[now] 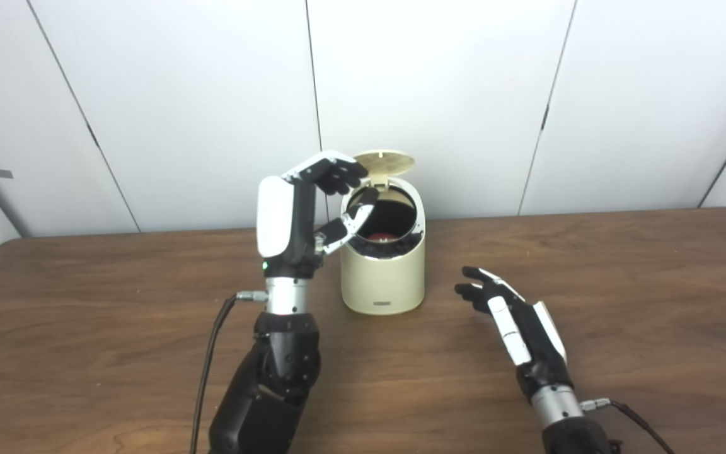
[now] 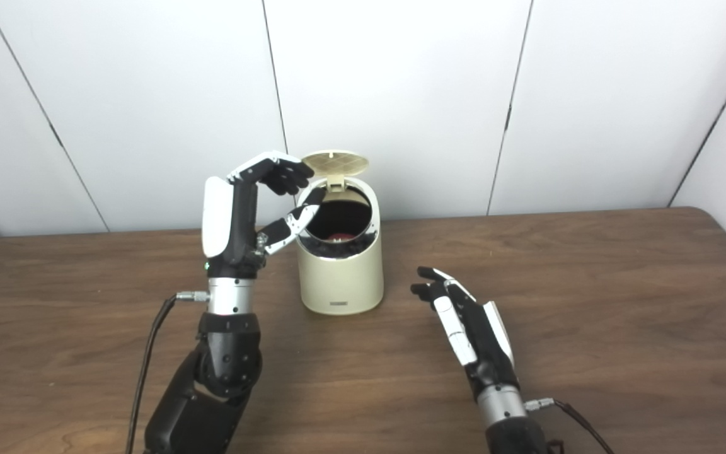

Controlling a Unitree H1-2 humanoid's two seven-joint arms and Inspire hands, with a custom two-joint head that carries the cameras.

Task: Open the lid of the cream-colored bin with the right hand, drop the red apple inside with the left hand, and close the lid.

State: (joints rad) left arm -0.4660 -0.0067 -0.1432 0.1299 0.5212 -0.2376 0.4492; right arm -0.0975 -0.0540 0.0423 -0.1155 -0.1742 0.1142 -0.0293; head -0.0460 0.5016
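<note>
You have the brown bench [image 1: 590, 284] in front of you, and on it, toward the back and middle, the cream-colored bin [image 1: 383, 277] with its lid [image 1: 385, 161] standing up at the rear. A patch of red shows low inside the opening: the red apple [image 1: 380, 237] looks to be already in the bin.

Your left hand [image 1: 328, 202] is raised beside the bin's left rim, fingers spread and curled over the opening, pinching nothing; the apple lies below and just to the right of it. Your right hand [image 1: 508, 309] rests low over the bench, to the right of the bin and apart from it, fingers spread and empty.

The step in hand, as I judge it, is closing the lid. First draw the left hand back and to the left, clear of the rim, so the lid cannot catch its fingers. Then bring the right hand up behind the lid's top edge and press it forward and down gently, without nudging the light bin across the bench.
</note>
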